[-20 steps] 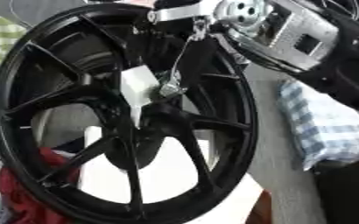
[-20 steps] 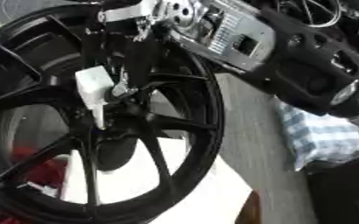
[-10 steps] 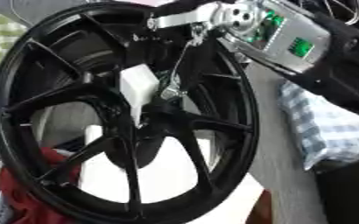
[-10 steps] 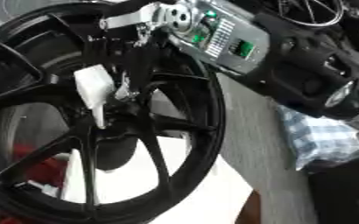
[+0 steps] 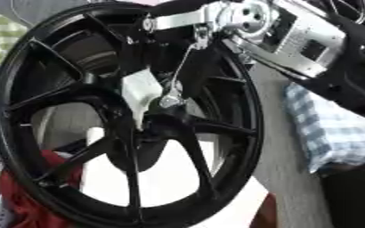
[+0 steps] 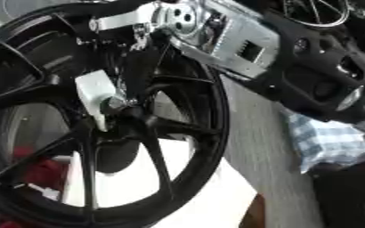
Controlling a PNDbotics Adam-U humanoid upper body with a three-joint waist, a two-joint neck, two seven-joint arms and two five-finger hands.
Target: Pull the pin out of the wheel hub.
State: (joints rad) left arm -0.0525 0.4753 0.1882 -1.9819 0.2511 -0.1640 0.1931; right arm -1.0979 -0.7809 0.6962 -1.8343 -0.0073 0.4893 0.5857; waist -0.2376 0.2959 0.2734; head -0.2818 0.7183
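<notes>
A large black spoked wheel (image 5: pixel 30 93) stands tilted and fills most of both views. At its hub (image 5: pixel 168 127) sits a white block (image 5: pixel 142 92) with a small silver piece (image 5: pixel 170 101) beside it; which of them is the pin I cannot make out. My right hand (image 5: pixel 244 17) comes in from the upper right, silver at the wrist, just above the rim. A thin silver rod of the hand runs down to the small silver piece. The hand's dark parts merge with the black spokes. My left hand does not show.
My black right forearm (image 6: pixel 314 78) crosses the upper right corner. A blue-and-white checked cloth (image 5: pixel 338 129) lies on the grey table (image 5: pixel 283 151) to the right of the wheel. Behind the spokes are a white surface (image 5: pixel 162 178) and something red (image 5: pixel 22 196).
My right wrist has barely turned, and the green seen half a second ago no longer shows; the silver plate still faces me. The white block still sits at the hub.
</notes>
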